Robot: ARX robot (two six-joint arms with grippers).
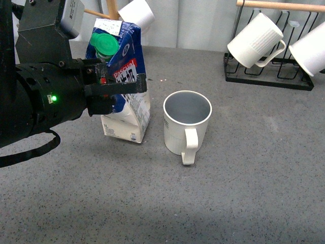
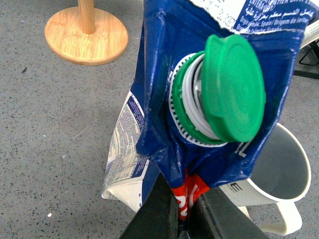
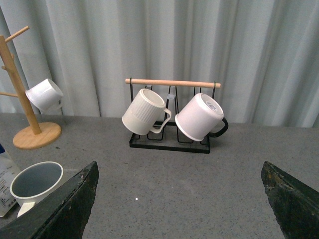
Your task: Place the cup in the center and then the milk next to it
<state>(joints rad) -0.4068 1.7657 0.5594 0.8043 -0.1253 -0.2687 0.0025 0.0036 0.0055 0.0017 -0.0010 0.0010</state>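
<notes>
The cup (image 1: 186, 125), cream-white with a greyish inside, stands upright in the middle of the grey tabletop (image 1: 244, 193), handle toward me. The milk (image 1: 123, 86), a blue-and-white carton with a green cap, stands tilted just left of the cup, its base on the table. My left gripper (image 1: 119, 89) is shut on the milk's upper part. In the left wrist view the jaws pinch the carton (image 2: 199, 64) below the cap, with the cup (image 2: 276, 169) close beside it. My right gripper (image 3: 179, 199) is open and empty above the table; the cup (image 3: 36, 183) shows at that view's edge.
A black wire rack (image 1: 269, 76) with a wooden bar holds a white ribbed mug (image 1: 256, 41) and another white mug (image 1: 311, 50) at the back right. A wooden mug tree (image 2: 85, 32) with a white mug (image 1: 137, 14) stands behind the milk.
</notes>
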